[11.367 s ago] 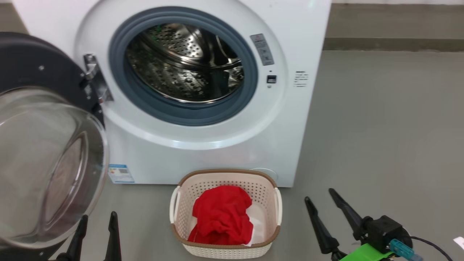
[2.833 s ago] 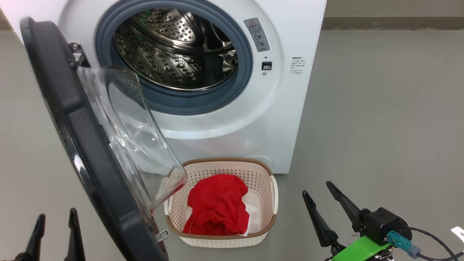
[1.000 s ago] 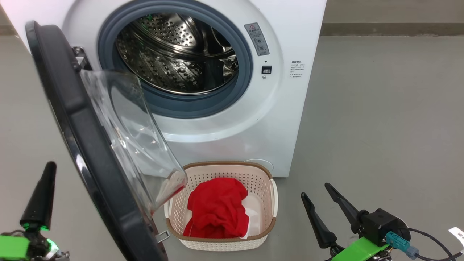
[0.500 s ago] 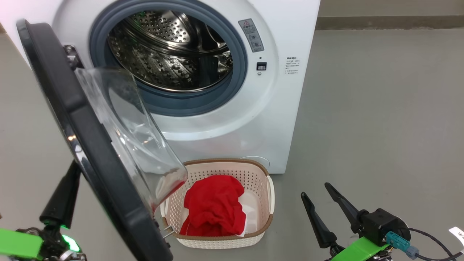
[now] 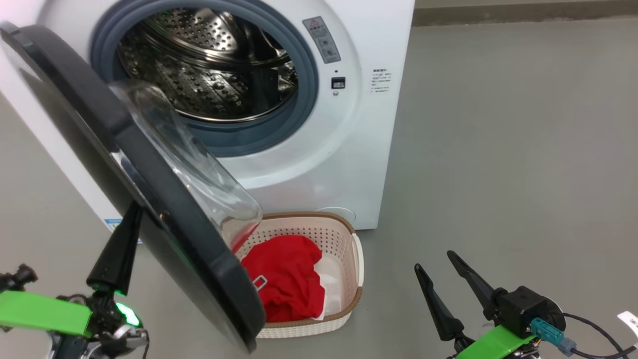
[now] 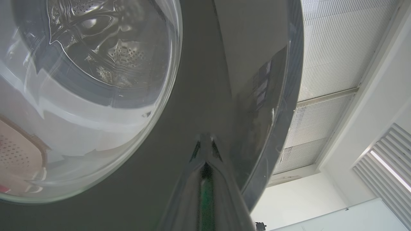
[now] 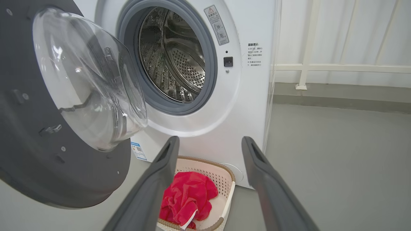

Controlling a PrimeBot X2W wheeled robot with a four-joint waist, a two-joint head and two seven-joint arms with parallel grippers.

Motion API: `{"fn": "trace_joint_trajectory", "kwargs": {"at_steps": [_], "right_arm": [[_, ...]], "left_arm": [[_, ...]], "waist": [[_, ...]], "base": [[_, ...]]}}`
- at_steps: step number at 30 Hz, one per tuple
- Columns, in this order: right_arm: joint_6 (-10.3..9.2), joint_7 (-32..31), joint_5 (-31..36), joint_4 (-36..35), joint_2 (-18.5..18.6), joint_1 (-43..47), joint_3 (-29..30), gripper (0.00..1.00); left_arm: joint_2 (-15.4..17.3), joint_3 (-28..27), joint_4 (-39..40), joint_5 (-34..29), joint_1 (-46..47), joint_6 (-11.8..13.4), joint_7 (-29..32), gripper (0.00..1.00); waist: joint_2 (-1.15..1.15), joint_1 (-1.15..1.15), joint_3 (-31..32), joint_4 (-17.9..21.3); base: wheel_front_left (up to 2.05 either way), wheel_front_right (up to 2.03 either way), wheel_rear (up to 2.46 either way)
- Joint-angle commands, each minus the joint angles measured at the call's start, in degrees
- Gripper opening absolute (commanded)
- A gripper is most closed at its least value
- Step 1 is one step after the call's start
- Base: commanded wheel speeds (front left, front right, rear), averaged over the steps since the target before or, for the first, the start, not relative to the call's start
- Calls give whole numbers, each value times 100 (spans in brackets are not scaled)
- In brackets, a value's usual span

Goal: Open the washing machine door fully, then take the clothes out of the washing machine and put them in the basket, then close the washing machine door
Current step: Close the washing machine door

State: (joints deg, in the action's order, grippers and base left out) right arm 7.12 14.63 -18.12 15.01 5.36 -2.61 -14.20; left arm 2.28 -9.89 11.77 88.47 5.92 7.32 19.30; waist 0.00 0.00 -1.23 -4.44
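The closed left gripper (image 6: pixel 205 163) touched the large, round, glossy black-rimmed washing machine door (image 5: pixel 94 107), seemingly heavy, stiff and slick, best pushed near its free edge; the right gripper (image 5: pixel 434 260) gaped open.

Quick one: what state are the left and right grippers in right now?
Left gripper: shut, holding nothing, fingers against the washing machine door.
Right gripper: open, empty.

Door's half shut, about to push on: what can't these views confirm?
- Whether the left gripper touches the washing machine door: head view, rim covers the tip; left wrist view, too close to tell.
- Near-left corner of the basket: head view, door covers it.
- Front floor of the drum: head view, grey ring hides it.
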Motion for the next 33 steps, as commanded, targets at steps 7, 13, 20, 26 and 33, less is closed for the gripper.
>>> {"fn": "trace_joint_trajectory", "kwargs": {"at_steps": [7,13,20,26,33], "right_arm": [[36,37,13,-156,65,-308,-138,100],[36,37,25,-179,50,-376,-130,100],[36,37,42,-209,25,-442,-112,100],[36,37,61,-234,33,-543,-98,100],[36,37,81,-249,20,-674,-134,100]], "left_arm": [[60,190,-140,150,643,-100,-310,0],[60,374,-399,225,1022,-169,-562,0],[60,369,-787,237,1553,-268,-785,0],[60,386,-1106,279,2091,-312,-902,0],[67,405,-1611,291,2798,-422,-953,0]], "waist": [[0,0,-187,271],[0,0,-342,498],[0,0,-555,777],[0,0,-801,981],[0,0,-1071,1212]], "base": [[0,0,0],[0,0,0],[0,0,0],[0,0,0],[0,0,0]]}}
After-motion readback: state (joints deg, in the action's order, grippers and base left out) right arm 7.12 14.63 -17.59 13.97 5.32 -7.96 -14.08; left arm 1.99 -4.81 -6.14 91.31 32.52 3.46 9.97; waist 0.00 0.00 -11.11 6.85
